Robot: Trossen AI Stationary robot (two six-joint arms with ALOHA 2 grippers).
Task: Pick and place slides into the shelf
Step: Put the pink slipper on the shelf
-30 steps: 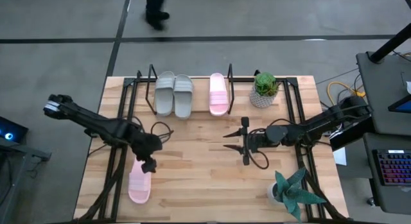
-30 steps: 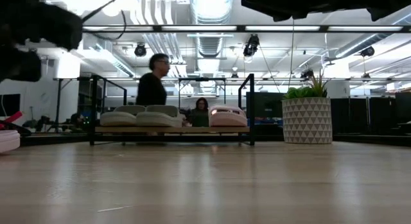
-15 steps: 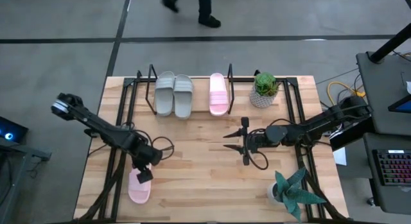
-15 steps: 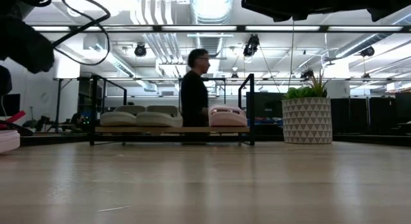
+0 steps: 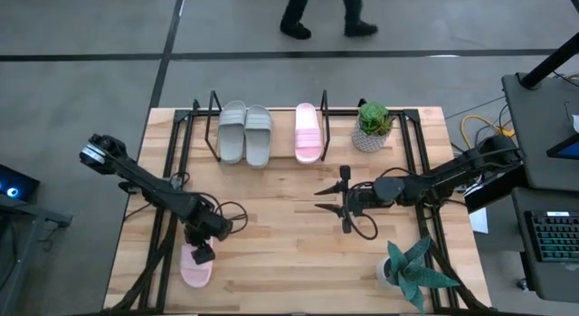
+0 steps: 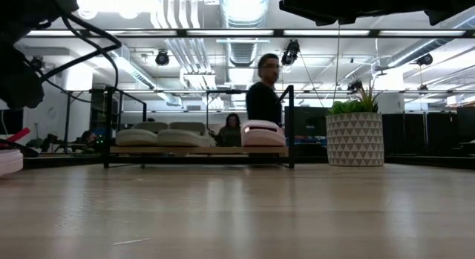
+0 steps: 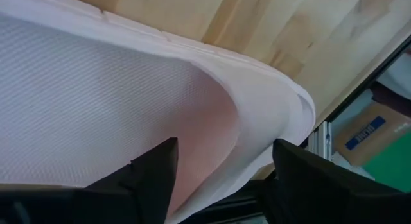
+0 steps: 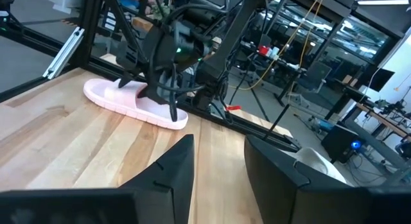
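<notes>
Pale pink and alone near the counter's (image 5: pixel 289 253) front left corner, the last loose slide (image 5: pixel 195 267) lies flat as the left gripper (image 5: pixel 203 253) hangs over its strap end, jaws spread wide with one finger (image 7: pixel 151 176) to either side of the strap and nothing clamped yet. For a sound pick, the jaws probably need to settle squarely astride the strap before closing (the wrist view shows the pink edge running between them at a slant). Three slides already sit in the shelf (image 5: pixel 269 106) at the back of the counter: two grey ones (image 5: pixel 245 133) side by side and a pink one (image 5: pixel 307 133) to their right. The right gripper (image 5: pixel 345 199) waits mid-counter, jaws partly open and empty, well apart from the carry path. A potted plant (image 5: pixel 373 124) stands just beside the shelf's right end, a second plant (image 5: pixel 412 269) near the front right corner. Behind the counter a person (image 6: pixel 263 92) walks past.
</notes>
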